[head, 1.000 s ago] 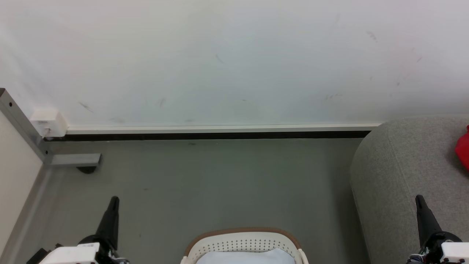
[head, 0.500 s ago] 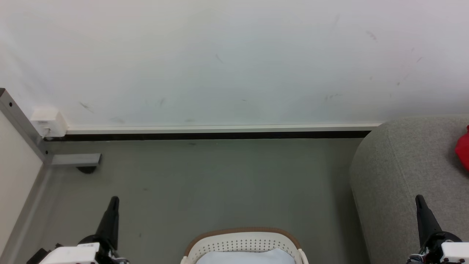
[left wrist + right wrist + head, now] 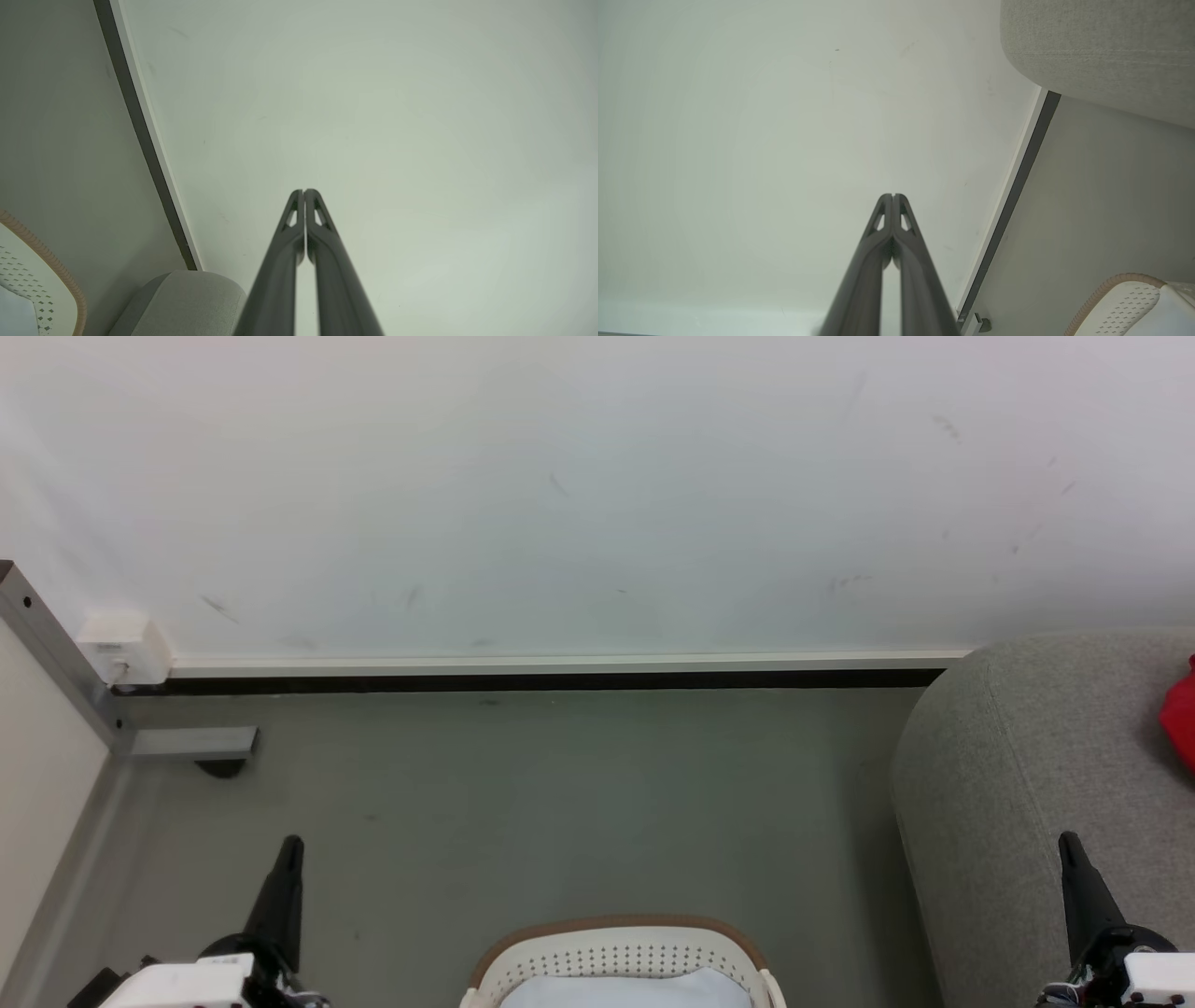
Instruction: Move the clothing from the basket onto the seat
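The cream perforated basket [image 3: 616, 957] with a brown rim stands on the floor at the bottom centre of the head view, a pale blue-white fabric [image 3: 624, 989] showing inside it. The grey seat [image 3: 1027, 775] rises at the right, with a piece of red clothing [image 3: 1181, 714] on it at the frame's right edge. My left gripper [image 3: 291, 845] is at the lower left, left of the basket, fingers pressed together and holding nothing. My right gripper [image 3: 1067, 842] is at the lower right in front of the seat, also shut with nothing in it. Both wrist views show tips touching: left gripper [image 3: 303, 191], right gripper [image 3: 893, 196].
A white wall [image 3: 597, 495] with a dark baseboard [image 3: 560, 681] runs across the back. At the left stand a grey metal frame post [image 3: 56, 653], a foot bar [image 3: 191, 742] and a white wall box [image 3: 121, 644]. Grey floor [image 3: 560, 803] lies between the basket and the wall.
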### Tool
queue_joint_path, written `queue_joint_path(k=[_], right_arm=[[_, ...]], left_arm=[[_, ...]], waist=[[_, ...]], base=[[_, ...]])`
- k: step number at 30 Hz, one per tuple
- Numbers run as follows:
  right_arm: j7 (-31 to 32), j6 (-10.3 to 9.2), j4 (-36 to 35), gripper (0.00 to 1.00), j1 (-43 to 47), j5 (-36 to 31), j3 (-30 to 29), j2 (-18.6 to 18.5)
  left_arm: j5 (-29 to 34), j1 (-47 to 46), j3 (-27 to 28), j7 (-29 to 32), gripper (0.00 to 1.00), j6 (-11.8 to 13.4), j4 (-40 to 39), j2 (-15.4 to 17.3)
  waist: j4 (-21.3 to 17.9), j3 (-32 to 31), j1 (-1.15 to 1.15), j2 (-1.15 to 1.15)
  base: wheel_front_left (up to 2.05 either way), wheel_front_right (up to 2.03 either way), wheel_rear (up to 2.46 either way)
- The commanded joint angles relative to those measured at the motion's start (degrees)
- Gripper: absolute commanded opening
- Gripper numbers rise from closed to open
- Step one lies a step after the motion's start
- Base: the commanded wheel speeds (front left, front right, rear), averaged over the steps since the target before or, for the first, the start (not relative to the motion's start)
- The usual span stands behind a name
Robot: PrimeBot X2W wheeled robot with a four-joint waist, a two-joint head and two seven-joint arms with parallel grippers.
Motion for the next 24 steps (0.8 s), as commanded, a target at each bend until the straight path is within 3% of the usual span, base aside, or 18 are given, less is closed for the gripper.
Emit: queue_joint_path(k=[1, 24], right_arm=[[0.2, -0.13, -0.3, 0.0, -0.7, 0.0, -0.2, -0.4], [0.2, -0.12, -0.3, 0.0, -0.7, 0.0, -0.2, -0.4]], left_arm=[[-0.8, -0.6, 0.1, 0.2, 0.0, -0.3, -0.1, 0.1], [-0.8, -0.5, 0.1, 0.2, 0.0, -0.3, -0.2, 0.1]], waist=[[0.0, 0.0, 0.0, 0.0], [0.0, 0.0, 0.0, 0.0]], base=[[0.0, 0.0, 0.0], [0.0, 0.0, 0.0]])
